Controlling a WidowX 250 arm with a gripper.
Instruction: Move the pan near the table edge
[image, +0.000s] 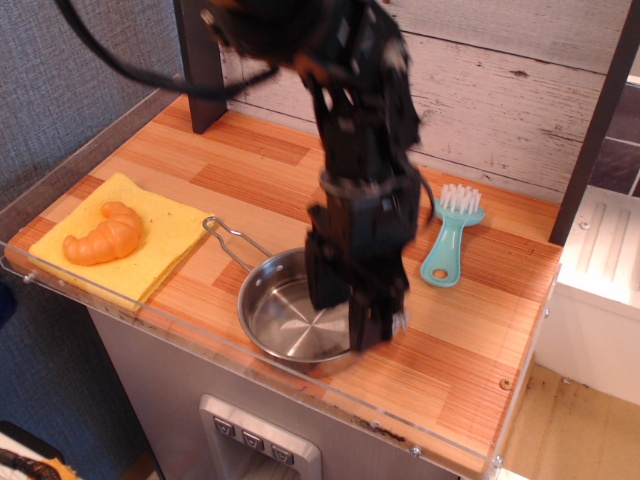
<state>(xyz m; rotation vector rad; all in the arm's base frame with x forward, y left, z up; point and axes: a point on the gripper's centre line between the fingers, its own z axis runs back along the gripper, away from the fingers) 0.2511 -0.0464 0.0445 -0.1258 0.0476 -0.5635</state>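
The shiny steel pan (290, 318) lies flat on the wooden tabletop, and its wire handle (230, 242) points back-left toward the yellow cloth. Its near rim sits close to the table edge (150, 315), which carries the clear acrylic strip. My gripper (352, 322) hangs motion-blurred just above the pan's right rim and hides that side. Its fingers look parted with nothing between them.
A yellow cloth (165, 240) with an orange croissant (103, 235) on it lies at the front left. A teal brush (448, 243) lies to the right behind the arm. A dark post (200, 70) stands at the back left.
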